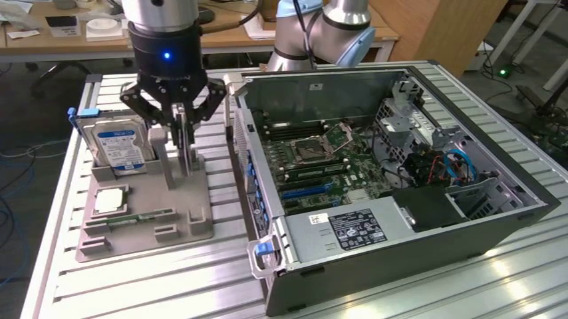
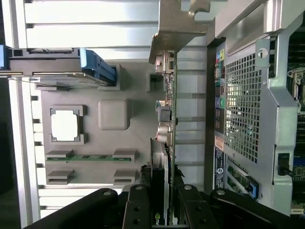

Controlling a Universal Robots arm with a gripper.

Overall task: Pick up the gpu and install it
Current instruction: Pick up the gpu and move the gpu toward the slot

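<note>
The gpu (image 1: 183, 149) stands on edge, upright, at the grey holder block (image 1: 191, 222) on the exterior view's left. It is a thin dark card. In the wrist view I see the gpu (image 2: 162, 176) edge-on, with its silvery bracket (image 2: 176, 28) at the far end. My gripper (image 1: 181, 126) hangs straight down over it, with a black finger pressed on either face of the card's upper edge. In the wrist view my gripper (image 2: 162, 210) has the card clamped between its fingers (image 2: 138, 205). I cannot tell whether the card's lower edge still sits in the holder's slot.
The open computer case (image 1: 390, 166) lies to the exterior view's right of the holder, motherboard (image 1: 320, 159) exposed. In the holder are a hard drive (image 1: 120, 147) with a blue label, a square processor (image 1: 108, 199) and a green memory stick (image 1: 142, 217). Desks stand behind the slatted metal table (image 1: 133, 279).
</note>
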